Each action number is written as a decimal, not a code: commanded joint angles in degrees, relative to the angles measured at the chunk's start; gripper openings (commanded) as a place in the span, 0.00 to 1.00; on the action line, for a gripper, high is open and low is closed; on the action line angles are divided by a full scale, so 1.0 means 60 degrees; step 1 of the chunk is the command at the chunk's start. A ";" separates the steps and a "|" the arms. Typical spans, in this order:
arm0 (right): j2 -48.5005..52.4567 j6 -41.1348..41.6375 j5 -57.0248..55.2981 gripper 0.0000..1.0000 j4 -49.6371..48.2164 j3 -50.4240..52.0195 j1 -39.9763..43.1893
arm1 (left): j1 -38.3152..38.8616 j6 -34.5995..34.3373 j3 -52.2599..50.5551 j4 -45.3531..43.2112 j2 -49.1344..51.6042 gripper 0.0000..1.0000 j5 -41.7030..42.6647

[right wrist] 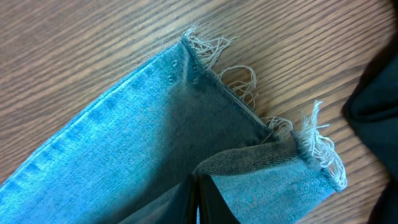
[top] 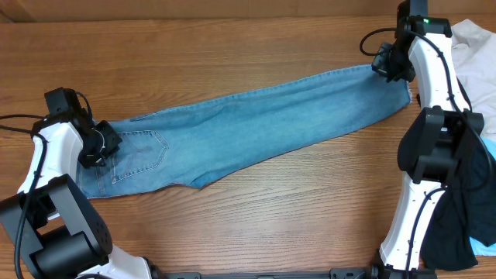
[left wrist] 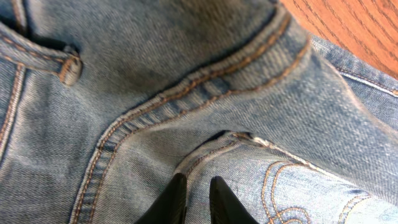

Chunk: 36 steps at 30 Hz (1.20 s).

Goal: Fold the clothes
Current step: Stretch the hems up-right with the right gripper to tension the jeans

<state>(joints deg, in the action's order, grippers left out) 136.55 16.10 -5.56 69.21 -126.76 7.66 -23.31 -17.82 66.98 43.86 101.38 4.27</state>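
Note:
The light blue jeans (top: 256, 128) lie flat across the wooden table, with the waist and stitched back pocket at the left and the frayed ankle hems at the upper right. My left gripper (top: 99, 146) is at the seat of the jeans. In the left wrist view its fingers (left wrist: 196, 190) are slightly apart above the denim (left wrist: 186, 81) beside the pocket stitching. My right gripper (top: 391, 66) is at the ankle end. In the right wrist view its fingers (right wrist: 198, 190) are shut on a lifted fold of the frayed hem (right wrist: 267, 158).
A black garment (top: 465, 194) hangs by the right arm's base at the right edge. An off-white cloth (top: 474, 43) lies at the top right corner. Bare wood table (top: 232, 217) lies in front of and behind the jeans.

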 commanded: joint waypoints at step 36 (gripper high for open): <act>-0.0160 0.0109 -0.0138 0.38 -0.2342 -0.0306 0.0109 | 0.0033 -0.0029 -0.0076 -0.0109 -0.0022 0.17 -0.0073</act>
<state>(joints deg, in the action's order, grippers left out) 132.40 16.49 -5.56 57.19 -126.91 7.75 -23.31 -17.82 66.98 43.44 101.38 4.27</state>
